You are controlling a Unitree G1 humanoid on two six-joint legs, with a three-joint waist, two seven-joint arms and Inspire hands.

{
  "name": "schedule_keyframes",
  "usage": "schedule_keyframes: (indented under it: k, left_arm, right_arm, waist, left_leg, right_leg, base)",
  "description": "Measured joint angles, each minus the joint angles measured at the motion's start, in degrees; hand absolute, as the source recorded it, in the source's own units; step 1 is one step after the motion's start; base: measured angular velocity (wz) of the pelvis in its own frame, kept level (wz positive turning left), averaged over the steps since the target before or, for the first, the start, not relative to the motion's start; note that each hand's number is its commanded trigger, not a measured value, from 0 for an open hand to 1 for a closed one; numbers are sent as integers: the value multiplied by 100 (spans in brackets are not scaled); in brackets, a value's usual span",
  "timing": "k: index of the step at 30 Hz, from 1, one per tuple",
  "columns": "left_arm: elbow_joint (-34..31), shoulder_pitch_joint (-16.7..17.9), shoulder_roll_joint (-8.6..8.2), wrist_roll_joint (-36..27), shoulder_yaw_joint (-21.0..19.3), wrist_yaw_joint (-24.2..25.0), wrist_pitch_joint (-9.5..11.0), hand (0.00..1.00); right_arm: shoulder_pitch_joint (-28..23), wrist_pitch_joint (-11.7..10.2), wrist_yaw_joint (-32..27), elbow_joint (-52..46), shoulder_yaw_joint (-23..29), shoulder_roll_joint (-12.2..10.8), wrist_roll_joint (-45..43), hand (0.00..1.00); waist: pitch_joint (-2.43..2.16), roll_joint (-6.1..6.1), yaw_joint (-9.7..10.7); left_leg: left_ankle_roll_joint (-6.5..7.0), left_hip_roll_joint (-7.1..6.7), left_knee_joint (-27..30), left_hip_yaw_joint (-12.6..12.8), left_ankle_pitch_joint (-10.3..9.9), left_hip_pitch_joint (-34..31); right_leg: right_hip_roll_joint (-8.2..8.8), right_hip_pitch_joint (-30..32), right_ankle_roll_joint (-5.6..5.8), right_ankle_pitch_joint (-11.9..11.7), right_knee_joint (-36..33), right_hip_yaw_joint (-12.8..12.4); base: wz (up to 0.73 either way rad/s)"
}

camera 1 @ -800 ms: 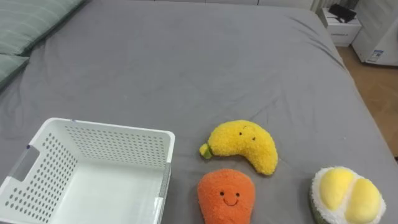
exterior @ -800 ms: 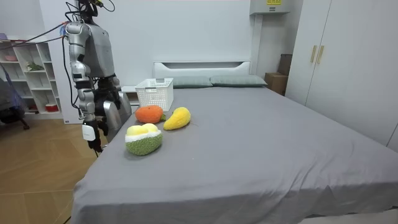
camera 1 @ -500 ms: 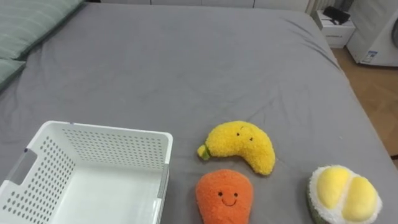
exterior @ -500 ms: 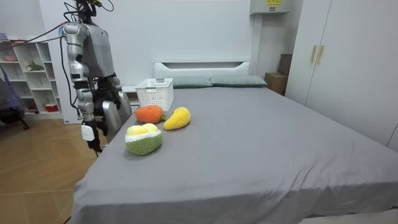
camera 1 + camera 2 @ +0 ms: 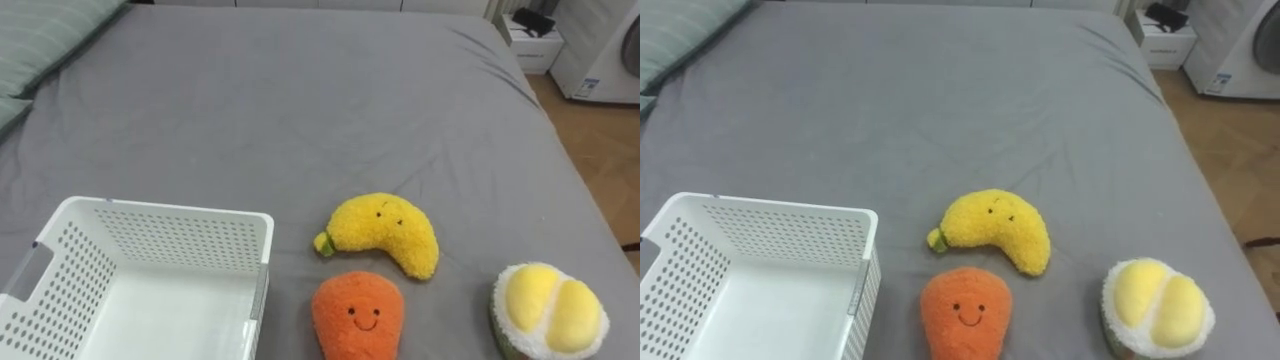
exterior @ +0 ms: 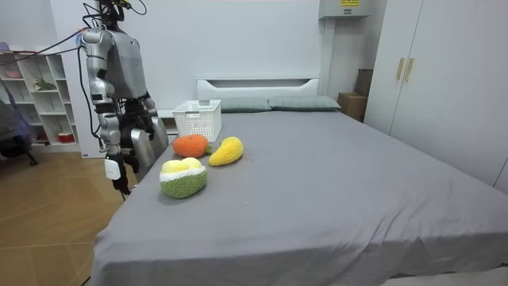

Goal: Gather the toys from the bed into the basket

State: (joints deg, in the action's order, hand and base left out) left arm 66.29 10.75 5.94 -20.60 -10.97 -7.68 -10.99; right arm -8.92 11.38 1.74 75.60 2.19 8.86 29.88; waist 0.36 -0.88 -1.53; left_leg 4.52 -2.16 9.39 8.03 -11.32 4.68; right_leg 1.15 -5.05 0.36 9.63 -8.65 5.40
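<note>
Three plush toys lie on the grey bed (image 5: 300,110) close in front of me. A yellow banana toy (image 5: 385,230) lies in the middle. An orange carrot toy (image 5: 355,315) sits just below it, and a yellow-and-green durian toy (image 5: 548,310) lies at the lower right near the bed's edge. A white perforated basket (image 5: 165,212), with nothing in it, stands to their left. In the room view I stand at the bedside beside the durian toy (image 6: 183,177), with my right hand (image 6: 113,169) hanging low by my leg, off the bed.
Green striped pillows (image 5: 40,40) lie at the far left by the headboard. Wooden floor (image 5: 600,140) runs along the bed's right edge, with a white box and a washing machine beyond. The room view has a shelf (image 6: 40,103) behind me and a wardrobe (image 6: 444,79).
The eye view has shifted slightly as my head moved. The toys and basket lie where they were.
</note>
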Motion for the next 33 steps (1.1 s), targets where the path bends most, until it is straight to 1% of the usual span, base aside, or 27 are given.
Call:
schedule_keyframes:
  k: [4,5,7,8,9,10,11,13,15,19,21,22,25,26,28,31,32,33]
  left_arm:
    - [-3,4,7,0,-5,74,-21,0]
    - [-7,19,7,1,-7,88,-31,0]
    - [-7,96,10,1,-31,99,-38,0]
    - [-3,123,9,2,-120,102,-40,0]
    - [4,145,9,5,-247,102,-40,0]
    - [5,160,17,5,-275,100,-39,0]
    - [5,180,26,9,-358,99,-39,0]
    - [5,194,36,46,-470,101,-36,0]
    - [3,199,61,57,-472,107,-36,0]
    - [4,196,117,58,-474,176,-35,0]
    - [-12,196,204,90,-481,209,-29,0]
    - [-41,197,219,110,-487,210,-28,0]
    - [-132,240,266,160,-586,231,-2,0]
    - [-148,239,288,174,-597,238,8,0]
    - [-171,229,293,305,-688,252,19,0]
    - [-189,271,295,344,-743,292,104,0]
    - [-193,278,295,345,-755,289,130,0]
    - [-195,293,295,345,-754,287,146,0]
  right_arm:
    - [-20,31,-53,-2,210,-5,40,0]
    - [-17,66,-69,-17,306,-6,57,0]
    - [-26,83,-110,-5,512,-12,180,0]
    - [-52,93,-128,-5,667,-17,292,0]
    - [-70,114,-136,-7,799,-17,370,0]
    - [-79,118,-145,-7,854,-17,393,0]
    - [-126,121,-164,-18,933,-21,456,0]
    - [-215,125,-165,-29,1082,-28,537,0]
    - [-251,122,-190,-37,1282,-24,608,0]
    - [-261,121,-272,-171,1504,-14,623,0]
    - [-207,108,-345,-270,1573,2,675,0]
    - [-193,111,-378,-311,1613,9,688,0]
    - [-164,99,-542,-640,1722,40,754,0]
    - [-164,60,-588,-739,1725,64,810,0]
    - [-131,53,-640,-937,1754,119,798,0]
    - [-104,28,-758,-1404,1774,240,762,0]
    - [-60,-52,-793,-1488,1769,284,732,0]
    - [-5,-81,-844,-1619,1768,308,730,0]
  waist:
    - [-1,-1,40]
    - [-19,-30,77]
    - [-29,-51,153]
    - [-40,-70,198]
    - [-41,-96,254]
    - [-41,-113,279]
    - [-29,-120,287]
    - [-31,-173,293]
    - [-25,-223,301]
    - [-27,-229,297]
    - [-28,-238,315]
    - [-29,-238,318]
    - [-29,-236,318]
    - [-28,-238,328]
    - [-29,-242,326]
    - [-27,-248,301]
    - [-27,-259,279]
    - [-31,-273,273]
  left_leg:
    - [0,1,-3,1,0,-8]
    - [-1,1,-2,0,0,-11]
    - [-1,1,-1,-2,1,-1]
    - [-3,2,-3,-3,1,5]
    - [-3,4,-2,-3,2,13]
    - [-4,5,-2,-3,2,16]
    - [-4,8,-3,-1,2,16]
    - [-6,12,-22,0,0,29]
    - [-9,14,-21,3,-4,44]
    - [-10,32,-10,68,-5,64]
    - [-16,48,8,113,-2,91]
    - [-16,49,17,118,-1,93]
    - [-16,47,30,125,-2,99]
    - [-16,46,29,125,-2,98]
    - [-15,44,24,126,-1,97]
    - [-15,44,11,137,-2,92]
    - [-15,46,3,149,-1,89]
    - [-16,47,-1,155,-1,77]
  right_leg:
    - [-4,6,0,0,-3,-31]
    - [-5,6,0,0,0,-32]
    - [-4,-3,0,0,-6,-30]
    - [-5,-14,0,0,-14,-30]
    - [-6,-28,-1,-1,-24,-30]
    - [-7,-36,-2,-1,-24,-31]
    - [-10,-52,-3,-1,-20,-31]
    - [-11,-68,-4,-2,-17,-32]
    - [-11,-68,-5,-1,-9,-41]
    - [-19,-52,-14,-8,-19,-56]
    - [-22,-53,-28,-22,-25,-54]
    - [-21,-53,-28,-22,-29,-54]
    - [-21,-53,-27,-24,-29,-60]
    - [-21,-54,-26,-24,-28,-61]
    - [-22,-50,-25,-24,-29,-69]
    - [-25,-37,-24,-24,-24,-84]
    - [-27,-28,-25,-24,-21,-91]
    - [-27,-9,-25,-24,-23,-95]
  base:
    - [0]
    - [0]
    - [0]
    - [0]
    - [0]
    - [0]
    - [0]
    - [0]
    - [-2]
    - [-8]
    - [-7]
    - [-3]
    - [0]
    - [0]
    - [0]
    - [-1]
    - [0]
    - [0]
